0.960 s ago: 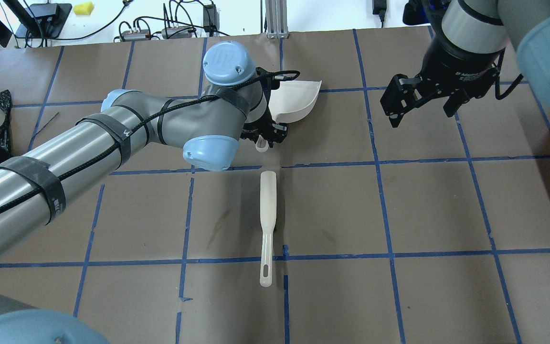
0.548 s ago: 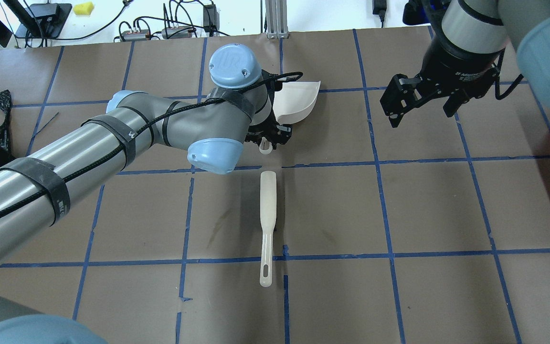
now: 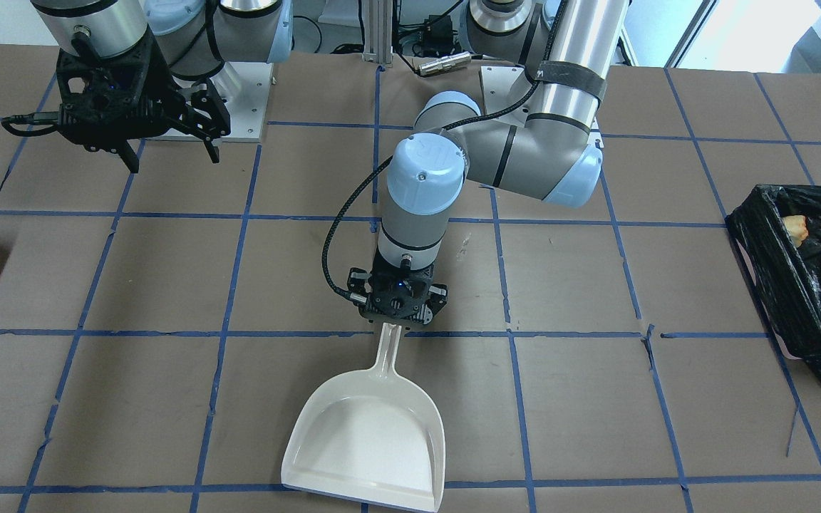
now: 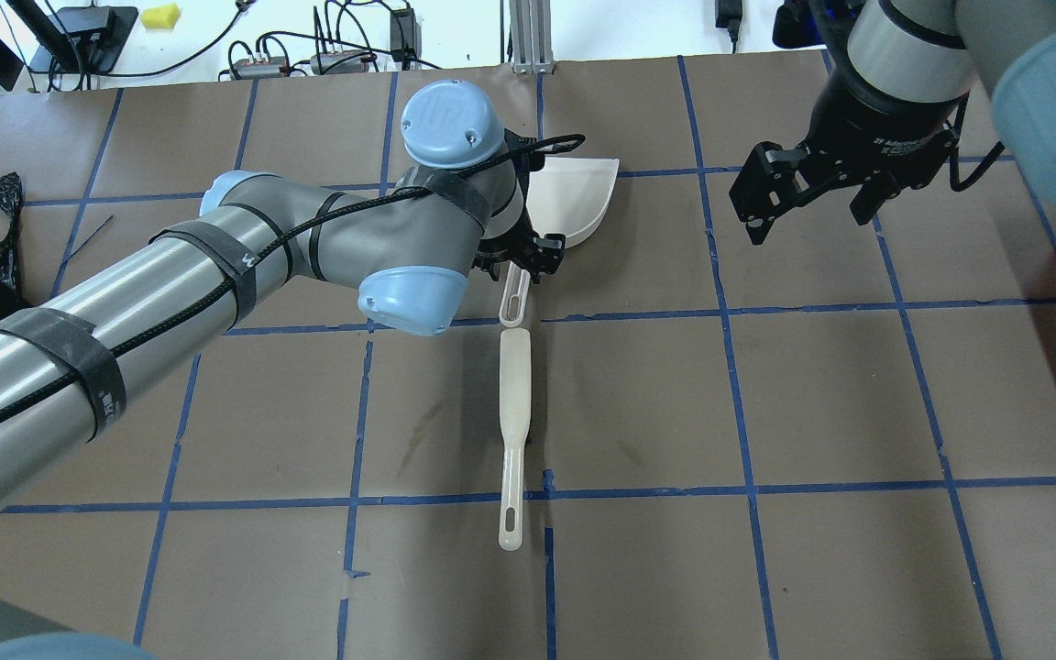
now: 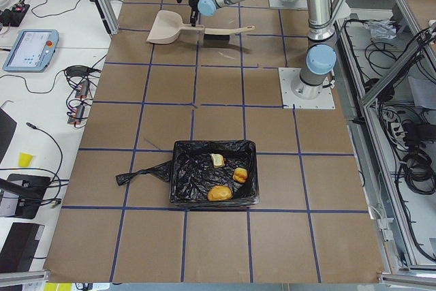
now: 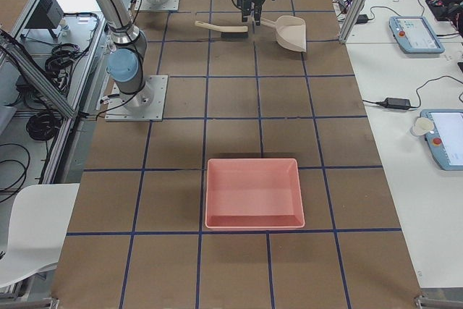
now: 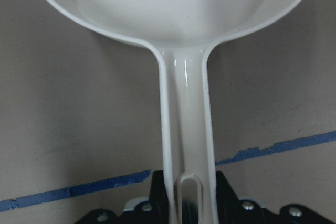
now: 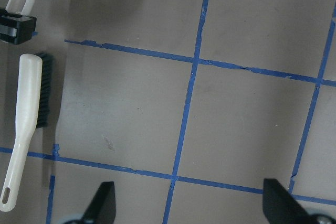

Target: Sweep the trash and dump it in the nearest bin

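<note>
Now our left gripper (image 3: 395, 322) has let go of the handle of the white dustpan (image 3: 371, 434), which lies flat and empty on the table (image 4: 766, 412). Our right gripper (image 4: 808, 220) hangs wide open, holding nothing. Just beside the handle's end lies the brush (image 4: 514, 394). Well away, the trash (image 5: 219, 193) sits inside the bin (image 5: 178, 175), all three bits. So we think dumping is done, and next we must lift up

A "UR" logo is showing on the round light-blue joint cap (image 4: 444, 115). White lettering beginning "2F" is running across the base of the black right gripper (image 4: 806, 227).
</note>
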Robot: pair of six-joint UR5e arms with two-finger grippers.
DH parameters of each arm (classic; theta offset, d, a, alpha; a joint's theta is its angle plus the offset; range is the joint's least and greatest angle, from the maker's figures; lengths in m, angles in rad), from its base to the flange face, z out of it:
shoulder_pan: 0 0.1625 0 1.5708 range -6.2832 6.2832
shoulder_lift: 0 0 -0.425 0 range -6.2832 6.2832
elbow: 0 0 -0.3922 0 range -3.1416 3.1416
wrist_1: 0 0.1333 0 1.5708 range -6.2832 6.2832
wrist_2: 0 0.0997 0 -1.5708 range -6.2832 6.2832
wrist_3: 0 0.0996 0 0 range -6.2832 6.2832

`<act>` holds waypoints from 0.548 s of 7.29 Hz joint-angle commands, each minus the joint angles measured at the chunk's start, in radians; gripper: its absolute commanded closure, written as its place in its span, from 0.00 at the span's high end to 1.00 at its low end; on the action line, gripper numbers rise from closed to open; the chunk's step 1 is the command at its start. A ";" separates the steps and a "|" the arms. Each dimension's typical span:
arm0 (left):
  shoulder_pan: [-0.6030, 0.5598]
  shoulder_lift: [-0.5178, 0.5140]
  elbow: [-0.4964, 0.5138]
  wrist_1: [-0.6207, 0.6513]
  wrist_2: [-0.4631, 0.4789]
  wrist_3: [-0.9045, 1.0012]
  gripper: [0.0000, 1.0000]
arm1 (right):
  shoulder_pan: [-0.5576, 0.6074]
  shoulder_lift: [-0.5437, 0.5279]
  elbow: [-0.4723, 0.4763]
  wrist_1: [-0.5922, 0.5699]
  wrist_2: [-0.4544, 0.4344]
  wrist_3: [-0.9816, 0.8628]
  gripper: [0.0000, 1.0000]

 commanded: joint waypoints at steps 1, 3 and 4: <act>0.013 0.043 0.022 -0.087 0.016 0.007 1.00 | 0.000 0.000 0.000 0.000 0.000 0.000 1.00; 0.086 0.150 0.033 -0.257 0.034 0.015 1.00 | 0.000 0.000 0.000 0.000 0.000 0.000 1.00; 0.111 0.210 0.033 -0.342 0.034 0.016 1.00 | 0.000 0.000 0.000 0.000 0.000 0.000 1.00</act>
